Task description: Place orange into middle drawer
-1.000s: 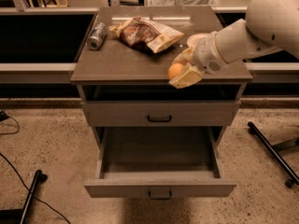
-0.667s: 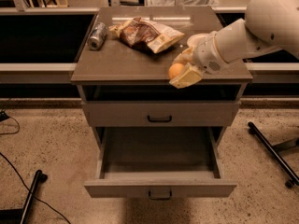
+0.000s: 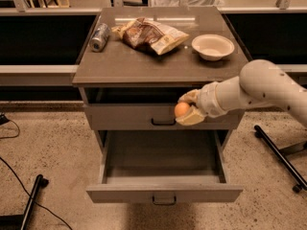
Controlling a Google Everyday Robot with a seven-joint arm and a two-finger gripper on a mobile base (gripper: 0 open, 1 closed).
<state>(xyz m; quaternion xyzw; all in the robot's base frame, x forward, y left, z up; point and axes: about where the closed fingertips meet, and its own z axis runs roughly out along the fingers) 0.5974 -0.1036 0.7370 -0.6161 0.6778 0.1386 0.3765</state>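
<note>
The orange (image 3: 182, 109) is a small round orange fruit held between the fingers of my gripper (image 3: 188, 108). The gripper hangs in front of the closed upper drawer front, above the back right of the open middle drawer (image 3: 163, 164). That drawer is pulled out wide, with a bare grey inside and a small handle on its front panel. The orange is in the air above the drawer and touches nothing but the gripper.
The cabinet top (image 3: 144, 66) bears a drink can (image 3: 100, 37), a crumpled snack bag (image 3: 151, 35) and a white bowl (image 3: 213, 47). The upper drawer front has a black loop handle (image 3: 163, 122). Black stand legs lie on the floor at the right (image 3: 283, 157) and left (image 3: 31, 200).
The arm has come down from over the cabinet top's right edge, with the orange in the gripper, to in front of the upper drawer. The white bowl, hidden before, now shows.
</note>
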